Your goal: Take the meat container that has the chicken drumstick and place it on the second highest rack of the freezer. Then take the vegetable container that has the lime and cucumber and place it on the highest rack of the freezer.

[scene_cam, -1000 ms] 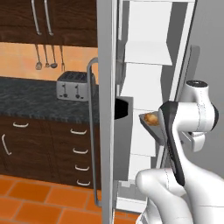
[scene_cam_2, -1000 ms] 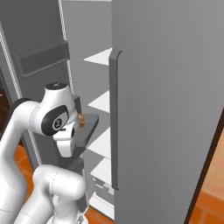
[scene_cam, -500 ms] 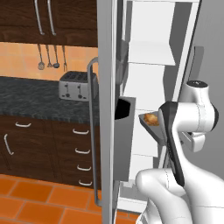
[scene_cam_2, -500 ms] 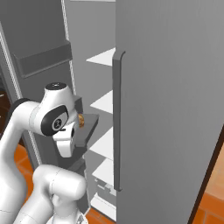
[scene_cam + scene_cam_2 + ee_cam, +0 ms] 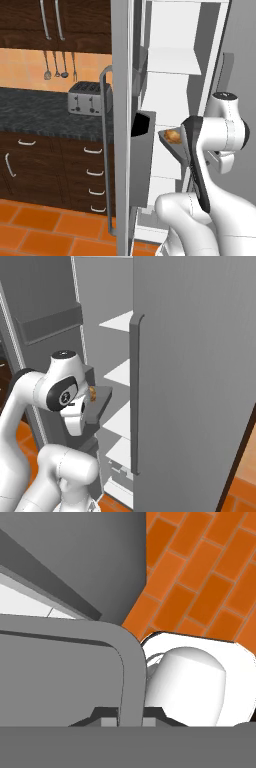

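I saw the small golden-brown chicken drumstick (image 5: 173, 136) lying in a flat grey tray (image 5: 176, 149) — held up beside the open grey freezer's white shelves (image 5: 123, 372). The hand (image 5: 130, 716) pinched the tray's rim.

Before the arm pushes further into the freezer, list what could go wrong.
1. The grey container is held by its rim alone; it could tilt and let the chicken drumstick roll off.
2. It sits close beside the door bin, so a sideways drift could knock it.
3. Several white shelves lie ahead, so it could land on the wrong rack.
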Motion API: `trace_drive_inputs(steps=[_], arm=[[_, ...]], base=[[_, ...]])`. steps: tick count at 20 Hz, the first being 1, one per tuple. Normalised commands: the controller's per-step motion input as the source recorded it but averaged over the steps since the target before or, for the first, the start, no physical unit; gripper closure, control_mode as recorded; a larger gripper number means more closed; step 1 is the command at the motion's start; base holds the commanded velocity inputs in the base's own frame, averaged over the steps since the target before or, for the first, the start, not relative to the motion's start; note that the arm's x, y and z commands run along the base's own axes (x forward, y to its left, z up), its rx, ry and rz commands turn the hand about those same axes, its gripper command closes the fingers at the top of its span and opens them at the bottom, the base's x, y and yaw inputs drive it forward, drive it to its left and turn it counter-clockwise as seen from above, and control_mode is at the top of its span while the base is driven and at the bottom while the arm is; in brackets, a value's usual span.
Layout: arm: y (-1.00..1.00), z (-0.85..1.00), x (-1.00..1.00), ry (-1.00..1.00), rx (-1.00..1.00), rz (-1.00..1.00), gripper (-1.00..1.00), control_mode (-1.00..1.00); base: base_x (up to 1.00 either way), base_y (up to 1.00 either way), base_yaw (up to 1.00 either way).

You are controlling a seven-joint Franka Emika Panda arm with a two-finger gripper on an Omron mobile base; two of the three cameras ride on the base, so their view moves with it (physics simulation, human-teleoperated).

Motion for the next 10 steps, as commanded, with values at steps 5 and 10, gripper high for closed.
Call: trace_drive_inputs(steps=[5,10], arm=[[-0.04,0.19,0.00,-0.10,0.00,-0.04,1.00,-1.00],[-0.27,0.19,0.01,-0.16,0.00,-0.19,1.00,-1.00]], base=[[0.00,0.00,0.00],[0.00,0.00,0.00]])
